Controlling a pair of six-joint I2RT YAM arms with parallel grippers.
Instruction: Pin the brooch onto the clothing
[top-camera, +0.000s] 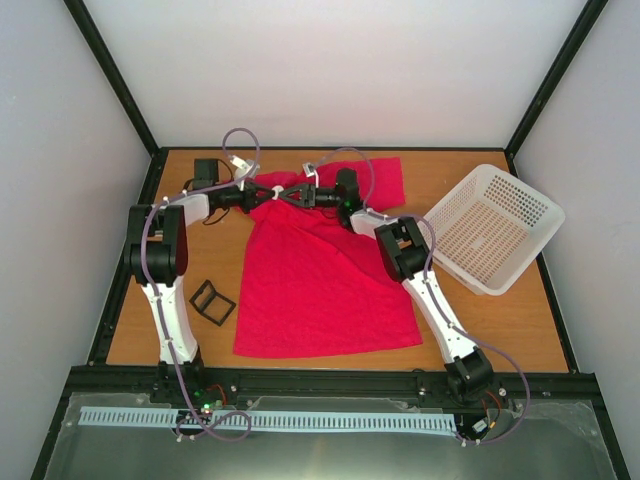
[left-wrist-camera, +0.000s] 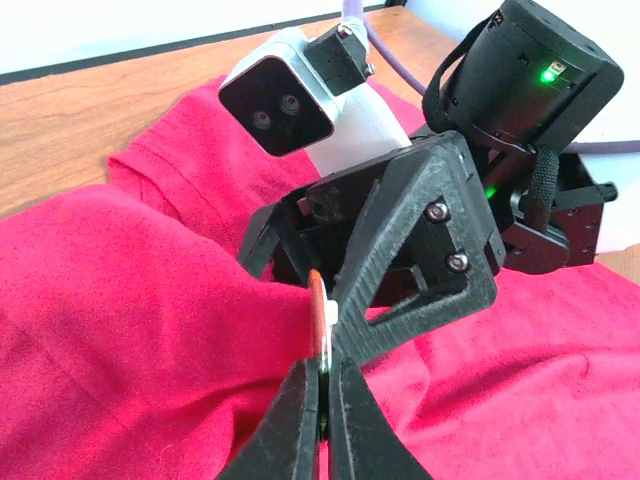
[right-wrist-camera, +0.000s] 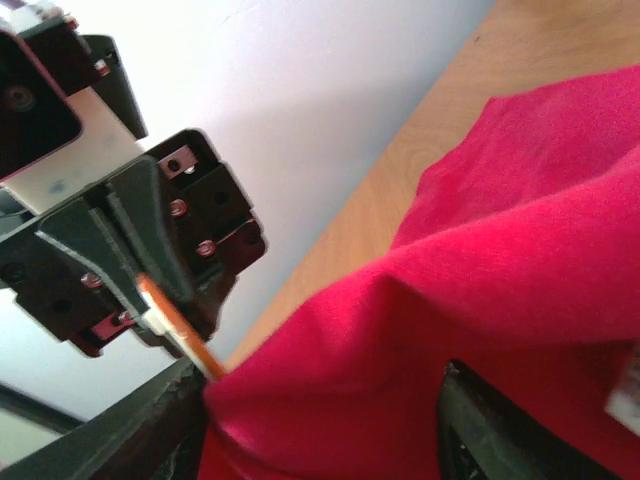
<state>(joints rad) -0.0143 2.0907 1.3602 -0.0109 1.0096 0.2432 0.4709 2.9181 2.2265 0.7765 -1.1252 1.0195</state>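
Left gripper (top-camera: 258, 196) and right gripper (top-camera: 292, 194) meet tip to tip at the shirt's (top-camera: 320, 285) twelve o'clock, working together. The basket (top-camera: 490, 228) crowds three o'clock and the black case (top-camera: 213, 302) eight; the table (top-camera: 490, 325) lies open at five.

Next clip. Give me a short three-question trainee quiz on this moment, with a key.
1. True or false: the jaws of the left gripper are shut on the brooch.
2. Which lies beside the shirt, to its left in the top view? A) white basket B) black case C) brooch
3. Fill in: in the top view, the right gripper meets the left gripper at the shirt's ____ edge (upper or lower).
Key: 1 true; 2 B; 3 upper.
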